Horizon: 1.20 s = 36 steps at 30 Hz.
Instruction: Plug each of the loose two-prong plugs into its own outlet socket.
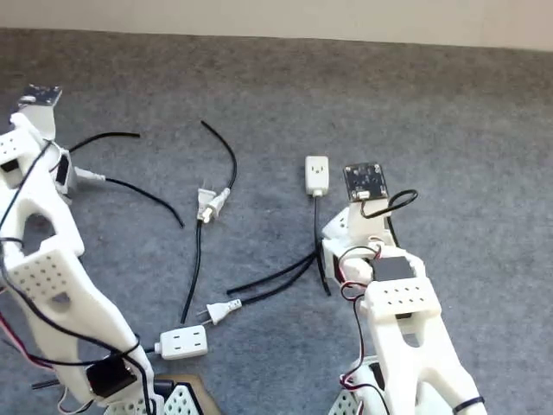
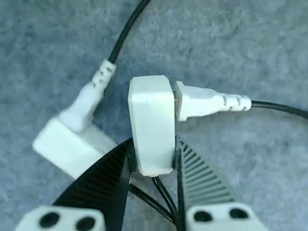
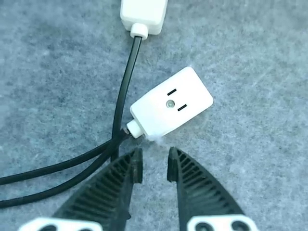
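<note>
My left gripper [image 2: 153, 159] is shut on a white outlet socket [image 2: 151, 120], gripped by its sides. A white two-prong plug [image 2: 207, 101] sits pushed into that socket's face; in the high view the pair is at the far left [image 1: 73, 175]. A second white socket block [image 2: 65, 144] lies beside it on the carpet. My right gripper [image 3: 153, 166] is narrowly open, with nothing between its fingers, just short of a white socket [image 3: 171, 108] lying face up. Another socket [image 1: 317, 175] lies beyond it. Three loose plugs [image 1: 210, 206] [image 1: 223, 311] lie mid-carpet, and a further socket [image 1: 183, 342] near the front.
Black cords [image 1: 276, 281] run across the grey carpet between the arms and cross just left of the right gripper. A curved cord [image 1: 226, 156] trails back from one of the upper loose plugs. The far carpet is open floor.
</note>
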{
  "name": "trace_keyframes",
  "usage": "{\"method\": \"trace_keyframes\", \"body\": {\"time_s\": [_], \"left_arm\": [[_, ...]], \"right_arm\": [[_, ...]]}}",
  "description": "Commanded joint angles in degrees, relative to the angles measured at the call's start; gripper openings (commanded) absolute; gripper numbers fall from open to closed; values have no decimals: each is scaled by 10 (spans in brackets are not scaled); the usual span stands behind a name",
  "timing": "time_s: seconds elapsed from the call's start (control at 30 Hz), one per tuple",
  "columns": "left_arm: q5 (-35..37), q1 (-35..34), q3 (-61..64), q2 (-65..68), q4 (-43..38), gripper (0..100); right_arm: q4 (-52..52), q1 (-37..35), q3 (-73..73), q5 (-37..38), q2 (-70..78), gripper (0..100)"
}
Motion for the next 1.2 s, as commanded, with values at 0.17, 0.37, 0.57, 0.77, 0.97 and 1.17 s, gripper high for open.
{"method": "trace_keyframes", "body": {"time_s": [0.17, 0.37, 0.57, 0.77, 0.97, 1.17], "left_arm": [[18, -17, -482, 213, 164, 8], [15, -16, -560, 215, 209, 275], [-1, 10, -449, 140, 209, 287], [25, 46, -308, 32, 209, 274], [25, 137, -160, -89, 209, 274], [21, 269, 34, -184, 207, 274]], "right_arm": [[-7, -4, -2, -4, -11, 101], [-7, -4, -2, -4, -11, 101], [-8, -5, -2, -4, -10, 101], [-8, -5, -2, -4, -10, 101], [-9, -5, -3, -4, -10, 101], [-8, -4, -2, 17, -9, 101]]}}
